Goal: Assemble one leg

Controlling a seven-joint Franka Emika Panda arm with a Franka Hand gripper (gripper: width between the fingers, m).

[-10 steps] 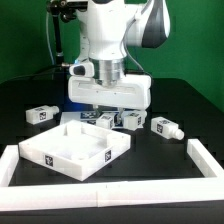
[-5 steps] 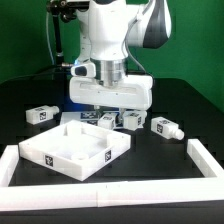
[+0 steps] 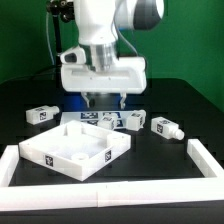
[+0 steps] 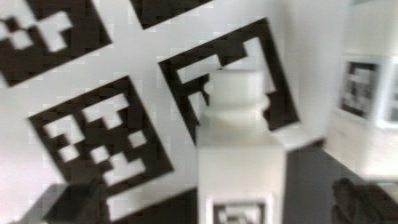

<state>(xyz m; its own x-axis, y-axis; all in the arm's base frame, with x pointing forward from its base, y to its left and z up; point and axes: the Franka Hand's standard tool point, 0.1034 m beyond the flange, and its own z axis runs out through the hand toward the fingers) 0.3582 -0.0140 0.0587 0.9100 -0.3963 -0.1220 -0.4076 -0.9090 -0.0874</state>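
My gripper [image 3: 105, 100] hangs open above the marker board [image 3: 90, 117], its dark fingers [image 3: 88, 98] spread wide. Below it one leg [image 3: 108, 119] lies on the board. In the wrist view this leg [image 4: 240, 150] sits midway between my fingers [image 4: 71, 205], with a gap on each side and its screw tip pointing away. Other legs lie at the exterior view's left [image 3: 40, 114] and to its right [image 3: 133, 121], [image 3: 165, 127]. The white square tabletop [image 3: 75, 148] lies in front.
A low white wall [image 3: 100, 190] borders the work area at the front and on the exterior view's right [image 3: 205, 155]. In the wrist view the marker board's tags [image 4: 98, 140] fill the background, and another white part [image 4: 365, 90] shows at the edge.
The gripper has risen from low over the legs. The legs and the tabletop have not moved.
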